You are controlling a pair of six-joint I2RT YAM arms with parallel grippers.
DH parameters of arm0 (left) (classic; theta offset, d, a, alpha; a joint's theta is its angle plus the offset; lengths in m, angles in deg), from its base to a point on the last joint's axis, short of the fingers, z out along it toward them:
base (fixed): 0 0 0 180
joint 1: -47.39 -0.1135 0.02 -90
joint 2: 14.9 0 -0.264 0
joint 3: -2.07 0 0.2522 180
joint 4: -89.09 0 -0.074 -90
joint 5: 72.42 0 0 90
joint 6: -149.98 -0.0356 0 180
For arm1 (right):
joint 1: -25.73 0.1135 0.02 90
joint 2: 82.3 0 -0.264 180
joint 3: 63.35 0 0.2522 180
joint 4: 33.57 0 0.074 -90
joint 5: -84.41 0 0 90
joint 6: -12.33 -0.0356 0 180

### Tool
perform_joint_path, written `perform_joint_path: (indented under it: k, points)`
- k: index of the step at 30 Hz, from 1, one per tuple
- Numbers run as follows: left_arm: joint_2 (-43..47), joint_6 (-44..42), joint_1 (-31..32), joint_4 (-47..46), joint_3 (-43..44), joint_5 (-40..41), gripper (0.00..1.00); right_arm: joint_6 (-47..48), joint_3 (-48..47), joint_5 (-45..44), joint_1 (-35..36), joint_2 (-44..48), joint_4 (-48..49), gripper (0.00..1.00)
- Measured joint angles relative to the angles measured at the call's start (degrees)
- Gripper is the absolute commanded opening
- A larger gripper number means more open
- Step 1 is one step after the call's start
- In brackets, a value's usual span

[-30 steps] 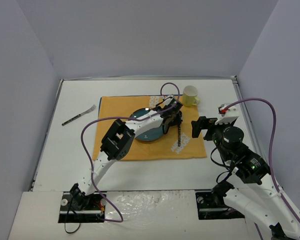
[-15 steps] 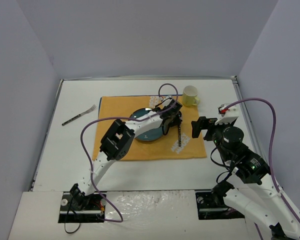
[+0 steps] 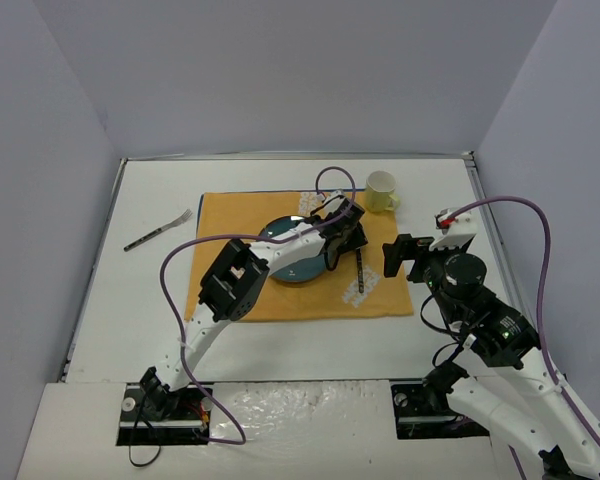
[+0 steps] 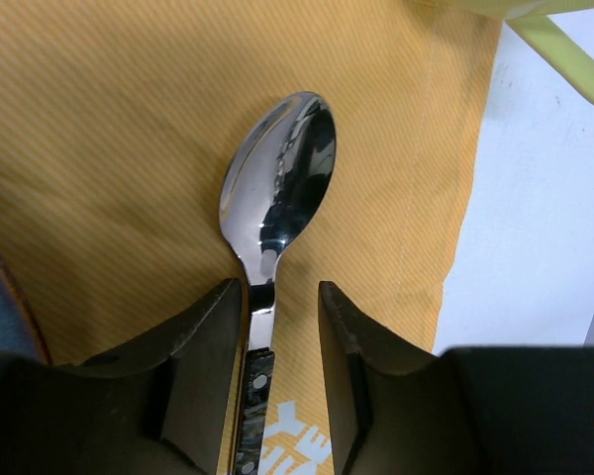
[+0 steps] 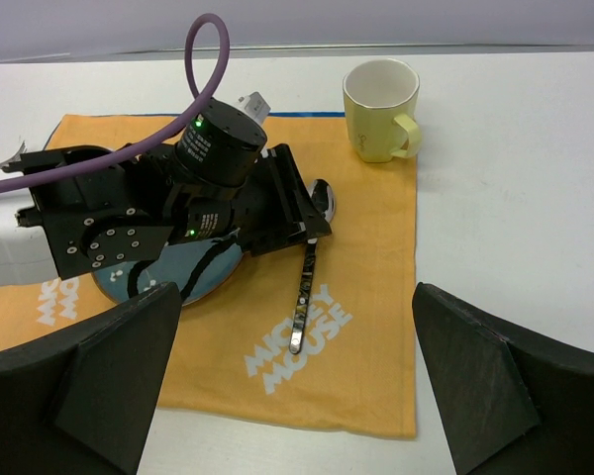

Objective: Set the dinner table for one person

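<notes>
**Spoon (image 4: 282, 168) lying on placemat (image 4: 109, 129), left tool (image 4: 275, 295) parted around it**

Top view: the white worktop (image 3: 150, 320) is carrying the orange placemat at its middle, with a dark plate (image 3: 298, 270) on it. The spoon is lying just right of the plate. A yellow mug (image 3: 380, 190) is standing on the mat's far right corner, and a fork (image 3: 157, 230) is lying near the worktop's left edge.

Left wrist view: the left tool is straddling the spoon's neck, narrowly parted and not clamping.

Right wrist view: the right tool (image 5: 295, 292) is hanging wide, holding nothing.

Dinner table (image 3: 160, 300) under placemat (image 3: 230, 222), mug (image 3: 381, 190), fork (image 3: 157, 231).
</notes>
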State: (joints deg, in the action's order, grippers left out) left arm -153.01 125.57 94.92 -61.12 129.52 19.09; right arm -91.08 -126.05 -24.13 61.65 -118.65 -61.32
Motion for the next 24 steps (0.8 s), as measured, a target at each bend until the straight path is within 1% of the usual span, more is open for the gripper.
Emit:
perform_joint_path:
  k: [4,9,13,15,16,20,22,24]
  points:
    - [0.4,0.4,0.0,0.8,-0.1,0.1,0.42,0.0,0.2,0.0,0.0,0.0,0.0,1.00]
    - [1.8,0.4,0.0,5.6,-0.1,0.0,0.44,0.0,0.2,0.0,0.0,0.1,0.0,1.00]
    - [4.0,-2.3,0.0,11.0,-0.1,0.0,0.46,0.1,0.2,0.0,0.0,0.1,0.0,1.00]
    - [6.2,-5.1,0.0,13.5,-0.2,0.2,0.51,0.2,0.2,0.0,0.0,0.1,0.0,1.00]
    - [7.8,-6.7,-0.1,14.4,-0.5,0.3,0.56,0.3,0.1,0.0,0.0,0.1,-0.1,1.00]
    - [18.2,-13.8,-0.9,16.7,-3.4,0.8,0.64,1.5,-1.2,0.0,0.0,0.1,-0.4,1.00]
    - [24.9,-18.0,-2.7,16.5,-6.8,0.7,0.64,2.3,-2.0,0.0,0.0,0.1,-0.4,1.00]
    - [31.3,-22.2,-5.8,16.6,-10.8,-0.4,0.64,3.1,-2.7,0.1,0.0,0.1,-0.3,1.00]
